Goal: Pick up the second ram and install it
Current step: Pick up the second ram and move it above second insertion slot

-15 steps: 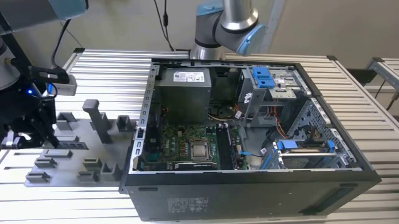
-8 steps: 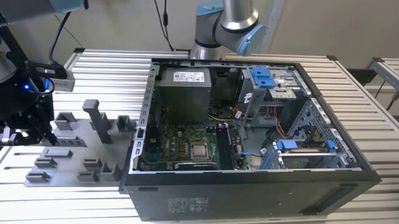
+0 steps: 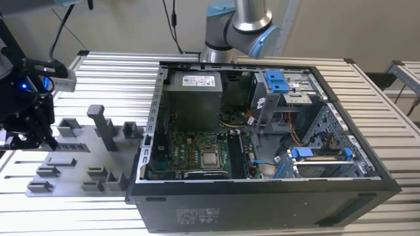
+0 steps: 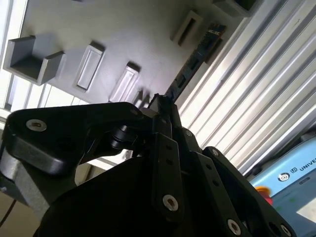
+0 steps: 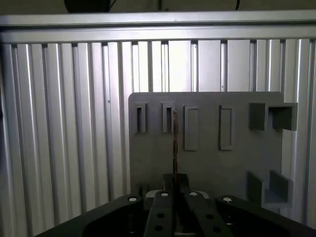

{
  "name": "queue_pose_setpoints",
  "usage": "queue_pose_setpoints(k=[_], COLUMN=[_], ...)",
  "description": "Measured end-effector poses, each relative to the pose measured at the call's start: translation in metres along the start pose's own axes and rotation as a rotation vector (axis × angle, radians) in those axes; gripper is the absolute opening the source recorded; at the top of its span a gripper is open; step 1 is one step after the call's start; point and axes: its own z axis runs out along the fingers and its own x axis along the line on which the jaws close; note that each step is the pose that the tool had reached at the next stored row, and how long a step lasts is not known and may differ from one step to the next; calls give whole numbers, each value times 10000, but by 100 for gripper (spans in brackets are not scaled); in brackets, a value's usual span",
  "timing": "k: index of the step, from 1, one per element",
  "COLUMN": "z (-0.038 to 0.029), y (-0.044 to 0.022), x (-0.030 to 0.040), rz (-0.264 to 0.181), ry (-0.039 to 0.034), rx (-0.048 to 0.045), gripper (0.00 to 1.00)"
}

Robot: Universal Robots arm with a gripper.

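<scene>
The gripper (image 5: 175, 183) is closed on the second ram (image 5: 175, 143), its two dark fingers pinching the near end of the stick. The ram is seen edge-on in the first wrist view, a thin dark strip running straight out from the fingertips toward the far side of the grey tray (image 5: 212, 168). In the second wrist view the stick (image 4: 190, 66) reaches away from the closed jaws across the tray's face, past a row of shallow rectangular slots (image 4: 90, 66). In the first wrist view its far end lies against one narrow slot (image 5: 168, 117) in the tray's far row; I cannot tell whether that end touches the tray or hangs clear of it. In the exterior view the tray (image 3: 78, 162) lies on the slatted metal table (image 3: 111, 73) at the exterior view's left, just beside the open computer case (image 3: 262, 206), whose motherboard (image 3: 196, 152) lies well apart from the ram
</scene>
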Motion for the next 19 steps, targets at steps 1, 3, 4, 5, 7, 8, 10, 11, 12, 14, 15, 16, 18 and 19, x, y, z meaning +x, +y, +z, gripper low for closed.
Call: queue_pose_setpoints(k=[1, 3, 4, 5, 7, 8, 10, 11, 12, 14, 15, 16, 18, 19], z=[-10, -27, -36, -44, -63, -71, -88, -95, -103, -122, -133, -143, -163, -173], y=[0, 0, -1, -1, -1, -1, -1, -2, -2, -2, -2, -3, -3, -3], x=[0, 0, 0, -1, -1, -1, -1, -1, -1, -2, -2, -2, -2, -3], rz=[0, 0, 0, 0, 0, 0, 0, 0, 0, 0, 0, 0, 0, 0], ry=[0, 0, 0, 0, 0, 0, 0, 0, 0, 0, 0, 0, 0, 0], rx=[0, 0, 0, 0, 0, 1, 0, 0, 1, 0, 0, 0, 1, 0], gripper=[14, 14, 14, 14, 14, 14, 14, 14, 14, 14, 14, 14, 14, 14])
